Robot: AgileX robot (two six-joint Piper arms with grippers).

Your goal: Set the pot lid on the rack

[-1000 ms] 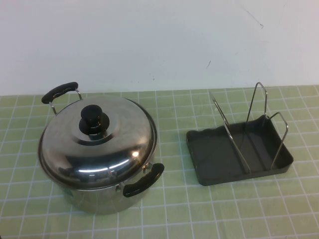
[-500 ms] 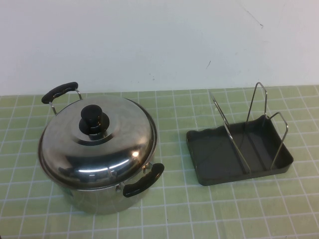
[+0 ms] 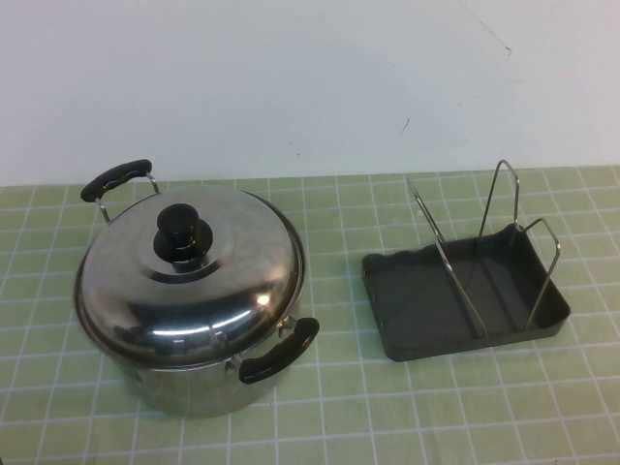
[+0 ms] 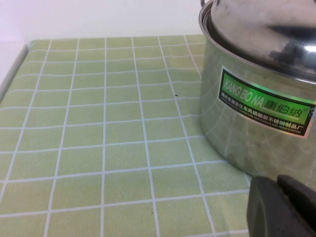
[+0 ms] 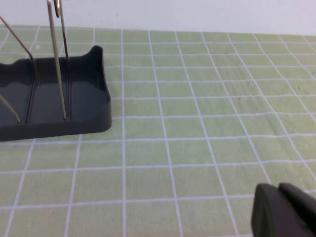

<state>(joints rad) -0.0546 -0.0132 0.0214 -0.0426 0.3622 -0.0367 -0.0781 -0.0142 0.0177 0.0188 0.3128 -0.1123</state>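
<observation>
Nothing of the task is done yet, by the look of it. On the left of the green tiled bench (image 3: 387,407) stands the deep stainless-steel pot with two black handles (image 3: 208,383), and the round, domed, shiny steel pot lid (image 3: 184,281) with its black centre knob (image 3: 178,231) sits squarely on the pot, covering it. The left gripper (image 4: 284,207) does not show in the high view; its own wrist camera finds only a dark part of it, low over the bench just beside the pot's labelled wall, and its jaws are closed on nothing.

To the right, well apart from the pot, lies the rack (image 3: 426,339), a small dark grey rectangular tray with a wavy rim and upright thin wire loops (image 3: 504,194), holding nothing. The right gripper (image 5: 284,210) hangs low over bare bench near the rack's end wall, its jaws likewise closed on nothing.

Everything remains: taking the lid by its knob, lifting it off, and standing it between the loops.
</observation>
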